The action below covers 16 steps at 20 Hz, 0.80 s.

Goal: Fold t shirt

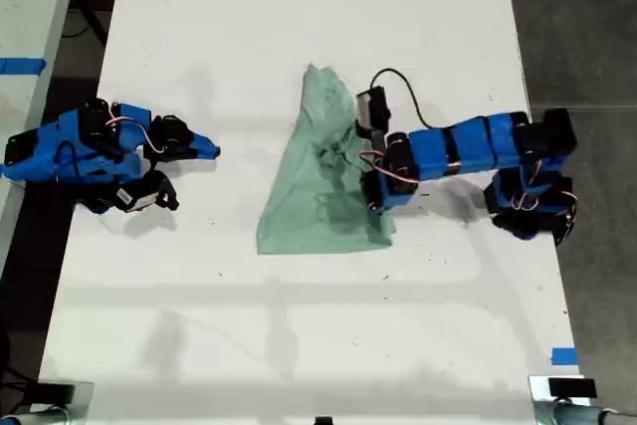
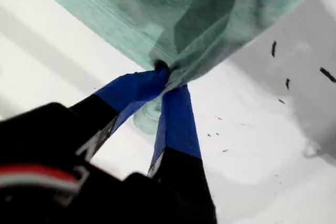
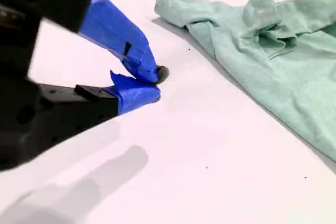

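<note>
The t shirt [image 1: 317, 181] is pale mint-green and lies crumpled in a tapered shape at the middle of the white table [image 1: 299, 325]. My first gripper [image 1: 374, 196] reaches in from the exterior view's right and is shut on an edge of the t shirt [image 2: 184, 9], the blue fingertips [image 2: 157, 85] pinching the fabric so that it is lifted off the table. My second gripper [image 1: 211, 152] rests at the exterior view's left, shut on nothing, a good gap from the t shirt [image 3: 273, 61]. Its blue tips [image 3: 142, 66] touch each other just above the table.
A black cable [image 1: 398, 82] loops over the first arm. Blue tape marks [image 1: 563, 355] sit near the table's edge at the exterior view's lower right. Another surface with blue tape [image 1: 22, 66] stands beyond the table at the exterior view's left. Dark floor lies at the exterior view's right.
</note>
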Tool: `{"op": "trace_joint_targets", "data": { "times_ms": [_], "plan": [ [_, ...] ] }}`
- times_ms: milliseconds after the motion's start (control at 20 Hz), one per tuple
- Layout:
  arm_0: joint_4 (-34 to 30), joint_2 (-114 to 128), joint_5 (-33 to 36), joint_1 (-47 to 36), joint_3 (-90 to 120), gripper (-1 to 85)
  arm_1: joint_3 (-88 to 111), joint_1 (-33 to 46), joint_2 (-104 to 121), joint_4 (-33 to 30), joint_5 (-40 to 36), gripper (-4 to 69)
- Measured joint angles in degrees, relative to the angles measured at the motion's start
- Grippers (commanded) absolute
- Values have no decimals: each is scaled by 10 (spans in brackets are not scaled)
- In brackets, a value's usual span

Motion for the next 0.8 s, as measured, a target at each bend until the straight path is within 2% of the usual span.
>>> {"op": "trace_joint_targets", "data": {
  "times_ms": [150,300,350,450,600,800],
  "plan": [
    [0,0,0,0,0,-2,-116,0,-134,-18,-32,-6],
    [0,0,0,0,0,-2,-114,3,-161,-121,-61,4],
    [0,0,0,0,0,-2,-113,3,-175,-150,-72,21],
    [0,0,0,0,0,-2,-113,4,-200,-184,-92,118],
    [0,0,0,0,0,-2,-113,4,-207,-190,-109,207],
    [0,0,0,0,0,-2,-113,4,-182,-166,-114,228]
  ]
}}
